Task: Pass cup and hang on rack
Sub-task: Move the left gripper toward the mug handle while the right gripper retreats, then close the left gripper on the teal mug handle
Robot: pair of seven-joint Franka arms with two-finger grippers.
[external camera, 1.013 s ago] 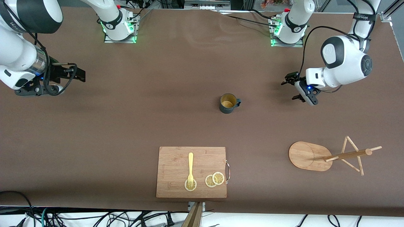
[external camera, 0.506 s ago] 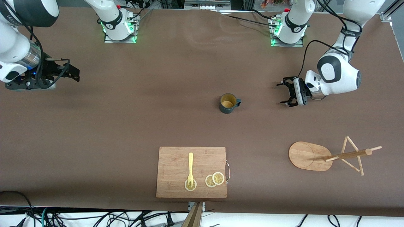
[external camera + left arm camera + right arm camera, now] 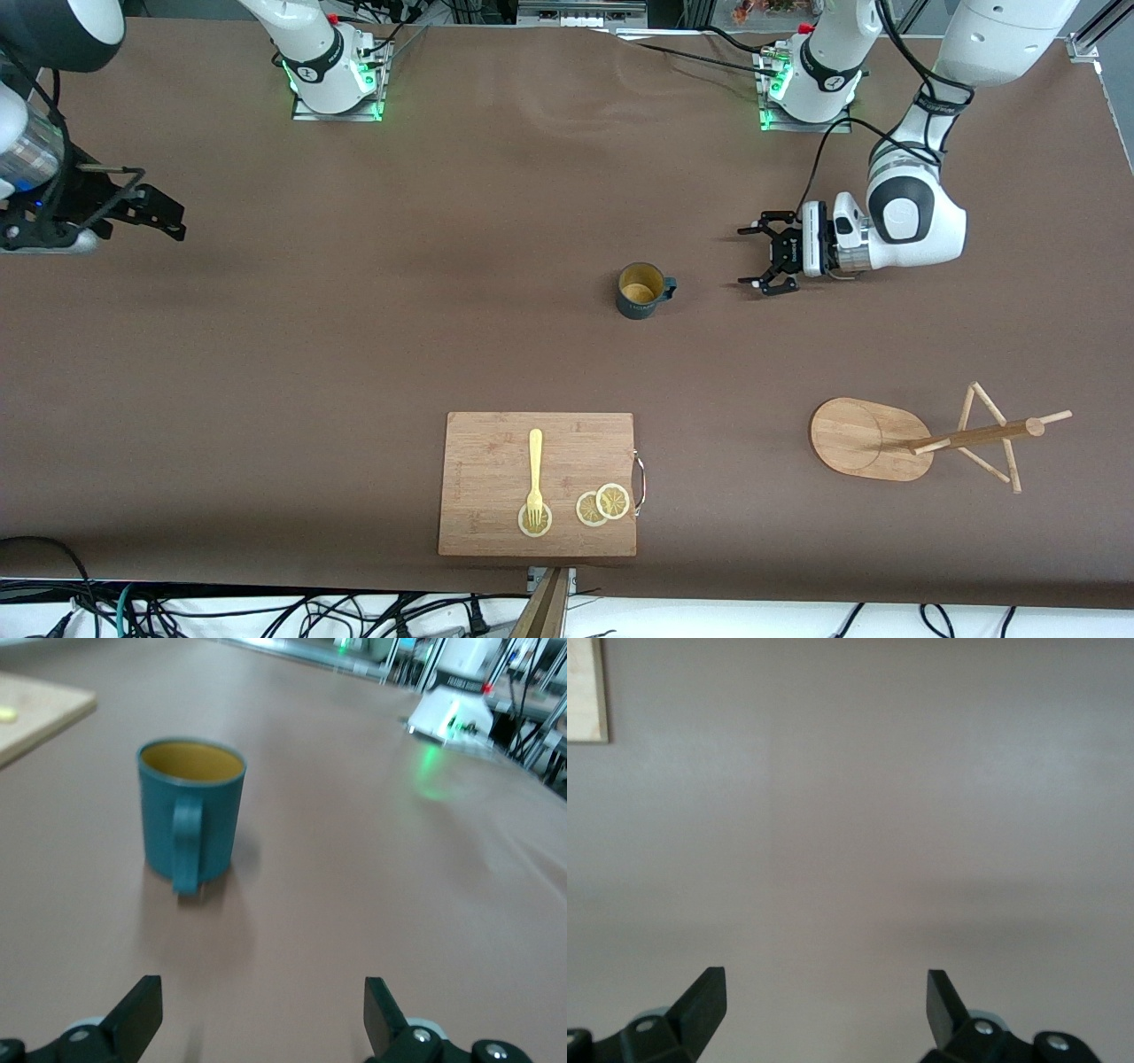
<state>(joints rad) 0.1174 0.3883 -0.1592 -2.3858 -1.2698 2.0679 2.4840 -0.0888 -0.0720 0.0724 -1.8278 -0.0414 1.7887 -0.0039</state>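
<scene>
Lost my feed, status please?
Left gripper open, low beside the cup, facing its handle. Right gripper open, empty, over bare table. Rack free, path unblocked.

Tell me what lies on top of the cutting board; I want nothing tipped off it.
On the cutting board lie a yellow fork and three lemon slices; the fork's tines cover part of one slice.

Cut off, blurred, too small to read

Right arm (image 3: 35, 168) cropped by the front view's edge, base, wrist and right gripper (image 3: 173, 221) showing. Left gripper (image 3: 261, 1010) sliced off at the left wrist view's edge, fingertips alone visible. Cutting board (image 3: 35, 713) reduced to a blurred corner there, another corner in the right wrist view. Small print on cup (image 3: 640, 290) unreadable. Cables (image 3: 266, 611) clipped at the frame's lower edge.
</scene>
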